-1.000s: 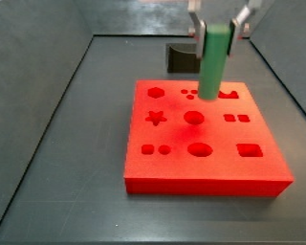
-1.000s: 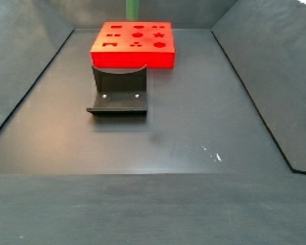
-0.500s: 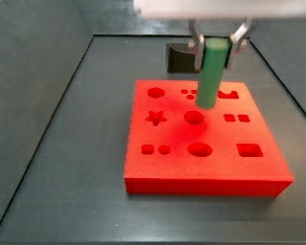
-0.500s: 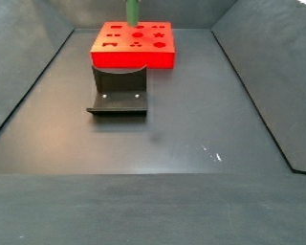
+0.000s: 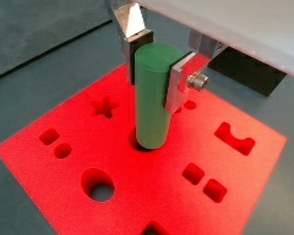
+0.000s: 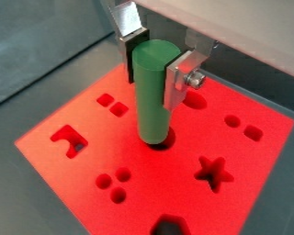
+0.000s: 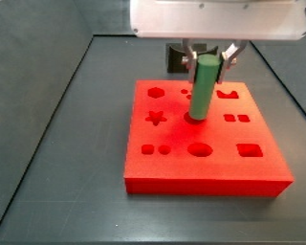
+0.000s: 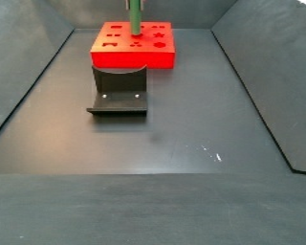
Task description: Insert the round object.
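Observation:
The round object is a long green peg (image 5: 153,96), held upright in my gripper (image 5: 160,66), which is shut on its upper part. In both wrist views its lower end meets the round hole in the middle of the red block (image 5: 63,161); the peg also shows in the wrist view (image 6: 153,92) over that block (image 6: 266,174). In a side view the peg (image 7: 202,88) stands on the block's centre (image 7: 175,167) under the gripper (image 7: 207,55). In a side view the peg (image 8: 135,17) shows above the far block (image 8: 118,57); only the gripper's fingertips are in frame there, at the top edge.
The red block has several shaped holes: star (image 7: 155,119), round (image 7: 201,150), square (image 7: 251,149) and small pairs. The dark fixture (image 8: 119,93) stands on the floor in front of the block. Grey walls (image 7: 47,86) line the floor.
The gripper has lowered the peg straight down, so its lower end now meets the middle round hole.

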